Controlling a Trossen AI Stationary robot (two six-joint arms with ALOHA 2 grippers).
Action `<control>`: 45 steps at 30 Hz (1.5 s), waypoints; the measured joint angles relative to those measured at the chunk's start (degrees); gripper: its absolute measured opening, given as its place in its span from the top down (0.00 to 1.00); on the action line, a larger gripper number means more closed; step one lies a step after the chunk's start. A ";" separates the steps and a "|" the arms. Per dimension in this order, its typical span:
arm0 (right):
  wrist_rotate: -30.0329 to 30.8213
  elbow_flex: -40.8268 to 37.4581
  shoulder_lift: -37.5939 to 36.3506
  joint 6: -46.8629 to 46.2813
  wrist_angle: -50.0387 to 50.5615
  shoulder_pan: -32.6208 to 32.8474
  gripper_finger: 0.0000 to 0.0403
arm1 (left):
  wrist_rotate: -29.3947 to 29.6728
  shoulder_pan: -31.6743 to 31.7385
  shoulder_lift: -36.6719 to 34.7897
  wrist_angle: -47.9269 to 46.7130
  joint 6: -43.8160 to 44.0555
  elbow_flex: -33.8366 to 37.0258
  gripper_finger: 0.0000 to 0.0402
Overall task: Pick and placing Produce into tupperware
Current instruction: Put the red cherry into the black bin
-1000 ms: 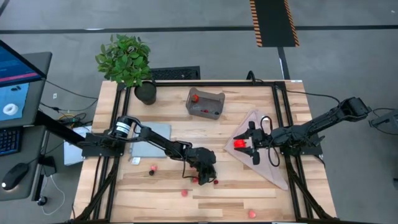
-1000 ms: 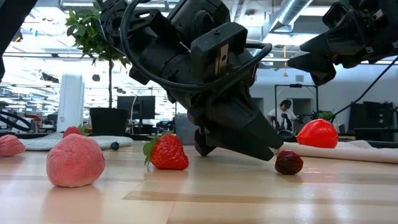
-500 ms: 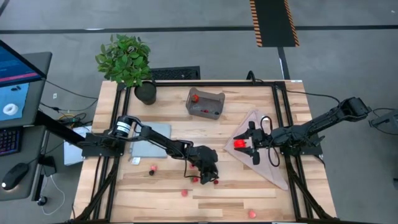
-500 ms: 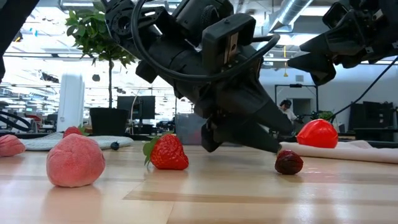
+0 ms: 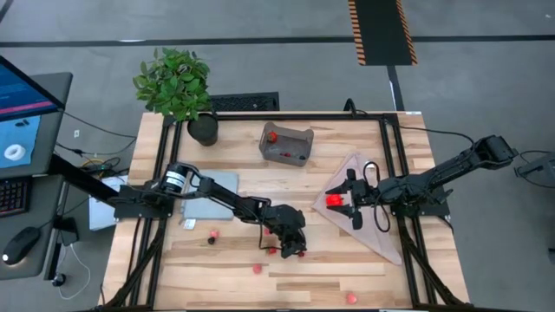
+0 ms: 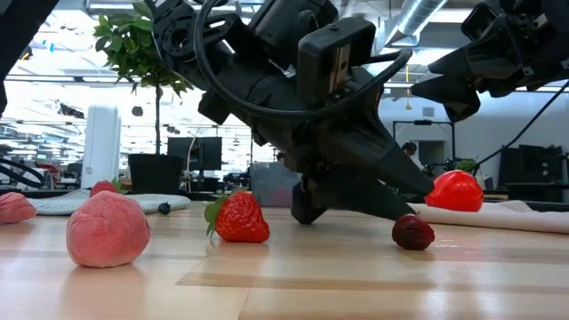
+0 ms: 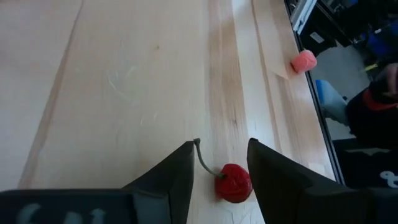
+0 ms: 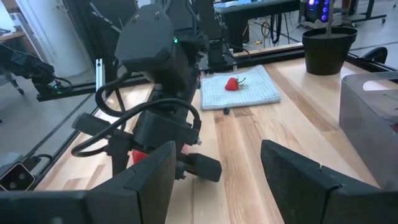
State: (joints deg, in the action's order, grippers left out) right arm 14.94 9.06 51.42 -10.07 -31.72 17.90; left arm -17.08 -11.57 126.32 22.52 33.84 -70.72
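A dark red cherry (image 7: 234, 183) with a stem lies on the wooden table; it also shows as a maroon piece (image 6: 413, 232) in the low view. My left gripper (image 7: 221, 146) slants down over it, open, with one finger on each side of the cherry. A larger bright red round piece (image 5: 332, 200) rests on a pink cloth (image 5: 373, 221). My right gripper (image 5: 341, 202) hangs open above that piece, clear of it. The tupperware (image 5: 286, 144) stands at the far middle with red pieces inside. A strawberry (image 6: 240, 218) and a pink piece (image 6: 107, 233) lie loose. My left gripper has the cherry's body (image 7: 245, 180) close against the inner side of one finger (image 7: 267, 180), while the other finger stands apart from it. I cannot tell whether that finger touches. The cherry lies on the table.
A blue-grey mat (image 5: 212, 195) holding a strawberry lies at the left. A potted plant (image 5: 178, 82) stands at the far left corner. Several small pieces (image 5: 257, 269) are scattered near the front edge, and one pink piece (image 7: 303, 61) lies close to the table's edge.
My left gripper has edged a little toward the table's right and tipped its fingertips down at the cherry. The cherry has stayed where it was.
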 joint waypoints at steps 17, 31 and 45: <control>0.00 0.00 0.02 0.02 0.04 0.01 0.35 | 5.53 -0.81 0.04 -0.05 -3.36 0.11 0.66; 0.00 0.00 0.01 0.02 0.02 0.01 0.35 | 9.69 -1.81 0.13 -0.44 -6.62 0.17 0.72; 0.00 0.02 0.02 0.02 0.04 0.00 0.35 | 8.32 -1.19 0.42 1.37 -12.10 0.35 1.00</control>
State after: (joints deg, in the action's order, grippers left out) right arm 14.94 9.08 51.44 -10.04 -31.69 17.90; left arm -8.76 -12.76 126.74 23.89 21.74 -70.37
